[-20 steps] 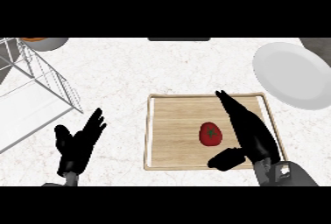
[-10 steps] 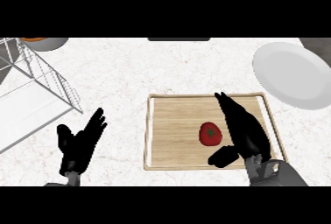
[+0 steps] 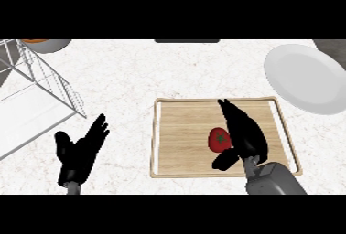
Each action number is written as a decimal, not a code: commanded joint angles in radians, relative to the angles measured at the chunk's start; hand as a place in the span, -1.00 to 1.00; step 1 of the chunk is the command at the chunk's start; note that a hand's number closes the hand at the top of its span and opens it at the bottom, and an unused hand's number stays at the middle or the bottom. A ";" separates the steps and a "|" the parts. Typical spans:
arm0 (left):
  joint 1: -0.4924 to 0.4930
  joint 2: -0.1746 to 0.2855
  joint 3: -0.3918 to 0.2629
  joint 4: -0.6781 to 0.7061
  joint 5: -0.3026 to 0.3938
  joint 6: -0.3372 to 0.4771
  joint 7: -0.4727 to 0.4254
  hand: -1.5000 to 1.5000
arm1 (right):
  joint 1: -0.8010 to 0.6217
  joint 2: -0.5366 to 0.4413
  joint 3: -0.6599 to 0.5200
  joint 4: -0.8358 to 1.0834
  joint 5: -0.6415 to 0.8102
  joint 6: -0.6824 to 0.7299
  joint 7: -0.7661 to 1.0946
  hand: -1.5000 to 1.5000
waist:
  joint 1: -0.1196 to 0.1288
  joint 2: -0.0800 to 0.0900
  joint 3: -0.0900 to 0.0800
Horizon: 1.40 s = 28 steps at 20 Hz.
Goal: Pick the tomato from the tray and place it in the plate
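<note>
A red tomato (image 3: 219, 139) lies on the wooden tray (image 3: 182, 137), at about the tray's middle. My right hand (image 3: 243, 132) is over the tray with its fingers straight and pointing away, touching the tomato's right side; its thumb sits just below the tomato. The hand is open. The white plate (image 3: 304, 77) lies at the upper right, beyond the tray's far right corner. My left hand (image 3: 81, 153) rests open on the counter left of the tray, fingers up.
A wire rack (image 3: 40, 84) over a white board fills the upper left. An orange-filled bowl (image 3: 44, 43) sits at the top left edge. A dark slot (image 3: 187, 40) lies at the top middle.
My right hand has slid left, closing against the tomato's right side. The tomato, tray and left hand have stayed where they were.
</note>
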<state>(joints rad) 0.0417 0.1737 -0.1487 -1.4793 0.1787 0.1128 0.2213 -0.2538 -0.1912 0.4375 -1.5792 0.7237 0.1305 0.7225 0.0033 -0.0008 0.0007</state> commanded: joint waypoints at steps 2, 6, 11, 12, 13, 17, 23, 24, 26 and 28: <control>-0.033 -0.050 0.009 0.062 -0.029 -0.003 -0.029 0.00 | 0.022 0.034 -0.012 0.077 0.047 0.016 -0.078 -1.00 | -0.002 0.001 -0.001; -0.026 0.005 0.038 0.002 -0.017 -0.027 0.028 0.00 | -0.043 0.015 0.001 0.195 0.085 0.023 -0.180 1.00 | 0.002 0.001 -0.001; -0.026 -0.041 0.046 0.028 -0.030 -0.037 0.012 0.00 | -0.010 0.039 -0.012 0.143 0.174 0.031 -0.174 1.00 | -0.001 0.001 -0.001; -0.009 -0.061 0.018 0.040 -0.066 -0.014 -0.010 0.00 | 0.082 -0.006 0.009 0.034 0.169 0.046 -0.178 1.00 | -0.004 0.000 -0.001; 0.009 -0.052 0.039 0.127 -0.044 -0.065 -0.102 0.00 | -0.013 0.006 -0.030 0.136 0.168 0.032 -0.209 1.00 | -0.001 0.001 -0.001; -0.076 -0.041 0.080 0.109 -0.025 -0.046 -0.022 0.00 | 0.044 0.037 -0.003 0.027 0.247 -0.133 -0.219 1.00 | -0.009 0.001 -0.001; -0.058 -0.039 0.036 0.029 -0.040 -0.053 -0.011 0.00 | -0.264 0.083 -0.378 0.290 0.358 -0.287 0.243 1.00 | 0.055 0.040 -0.003; -0.051 -0.038 0.025 0.037 -0.047 -0.061 -0.018 0.00 | -0.317 0.059 -0.405 0.306 0.393 -0.318 0.268 1.00 | 0.072 0.045 -0.004; -0.075 -0.040 0.014 0.028 -0.046 -0.070 -0.002 0.00 | -0.390 0.018 -0.434 0.349 0.480 -0.368 0.339 1.00 | 0.092 0.050 -0.004; -0.081 -0.044 0.000 0.029 -0.054 -0.074 -0.007 0.00 | -0.455 0.004 -0.458 0.403 0.566 -0.418 0.420 1.00 | 0.114 0.052 -0.005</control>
<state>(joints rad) -0.0257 0.1323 -0.1299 -1.4519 0.1305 0.0496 0.2026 -0.5912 -0.1558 0.0533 -1.2566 1.1664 -0.1913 0.9819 0.0837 0.0392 -0.0021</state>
